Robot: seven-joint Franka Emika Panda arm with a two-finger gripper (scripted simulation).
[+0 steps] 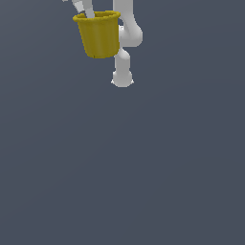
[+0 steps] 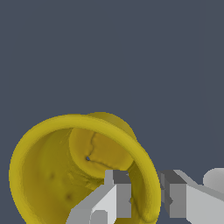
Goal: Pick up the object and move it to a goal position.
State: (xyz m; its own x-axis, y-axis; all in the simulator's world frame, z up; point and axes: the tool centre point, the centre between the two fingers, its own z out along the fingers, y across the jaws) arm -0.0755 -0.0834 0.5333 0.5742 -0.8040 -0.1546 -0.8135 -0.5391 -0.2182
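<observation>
The mustard-yellow cup (image 1: pixel 98 36) hangs upright beside the white arm (image 1: pixel 125 43), apparently clear of the grey surface (image 1: pixel 122 167); the gripper (image 2: pixel 146 194) has its jaws clenched across the cup's rim, one finger (image 2: pixel 118 192) inside, one outside.

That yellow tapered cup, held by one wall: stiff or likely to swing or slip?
The mustard-yellow tapered cup looks rigid: its rim stays round. The gripper pinches one wall off-centre, so it may pivot. Its smooth wall might slip.

No text, label, brand or number can be read in either view. No sign is shown.
</observation>
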